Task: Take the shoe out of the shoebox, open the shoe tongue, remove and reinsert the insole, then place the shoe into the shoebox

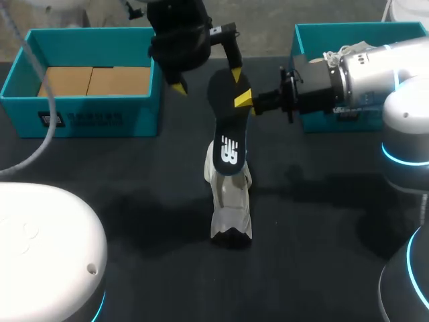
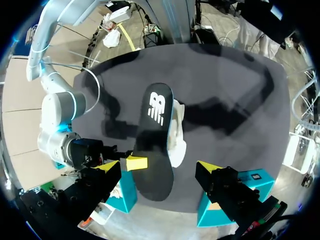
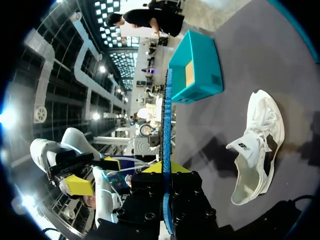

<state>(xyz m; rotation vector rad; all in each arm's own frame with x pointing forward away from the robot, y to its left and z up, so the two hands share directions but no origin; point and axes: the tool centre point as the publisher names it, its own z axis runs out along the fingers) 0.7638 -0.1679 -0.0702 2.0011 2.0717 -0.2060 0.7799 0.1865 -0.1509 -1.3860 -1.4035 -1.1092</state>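
A white shoe lies on the dark table, toe towards the back, with its tongue pulled open. Above it hangs the black insole, logo end down. My right gripper is shut on the insole's side near its upper end. In the right wrist view the insole shows edge-on, clamped in the gripper. My left gripper stands open just above, one fingertip on each side of the insole's upper end without touching it. The shoe lies partly hidden under the insole.
A teal shoebox with cardboard inserts stands at the back left. A second teal box stands at the back right, partly hidden behind my right arm.
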